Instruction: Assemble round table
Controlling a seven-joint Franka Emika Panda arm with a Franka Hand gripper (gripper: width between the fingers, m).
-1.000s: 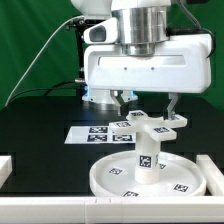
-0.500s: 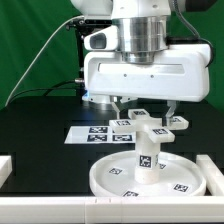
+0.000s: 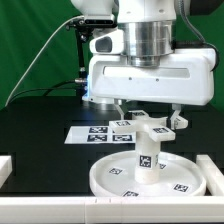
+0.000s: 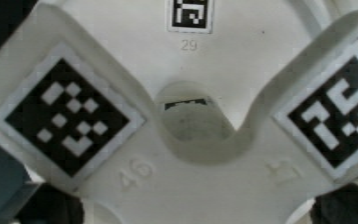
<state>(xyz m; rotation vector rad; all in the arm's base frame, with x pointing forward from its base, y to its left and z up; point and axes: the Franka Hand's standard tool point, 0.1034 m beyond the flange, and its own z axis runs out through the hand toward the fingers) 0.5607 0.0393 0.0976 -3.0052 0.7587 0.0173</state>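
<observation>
The large round rimmed disc (image 3: 103, 181) lies flat on the black table near the front. The short cylindrical post (image 3: 147, 160) stands upright at its middle. The cross-shaped piece (image 3: 152, 127) rests on top of the post, tags facing up. My gripper (image 3: 150, 111) hangs just above the cross, open, with one finger on each side of it and nothing held. In the wrist view the cross-shaped piece (image 4: 194, 150) fills the picture, very close, with two tagged arms showing.
The marker board (image 3: 97, 133) lies flat behind the disc toward the exterior view's left. White edge rails (image 3: 6, 168) stand at the table's left, right (image 3: 214, 172) and front. A green backdrop and cables are behind the arm.
The gripper has shifted a little to the exterior view's right and come down slightly over the cross. Its jaws stayed open. The disc, post and cross have not moved.
</observation>
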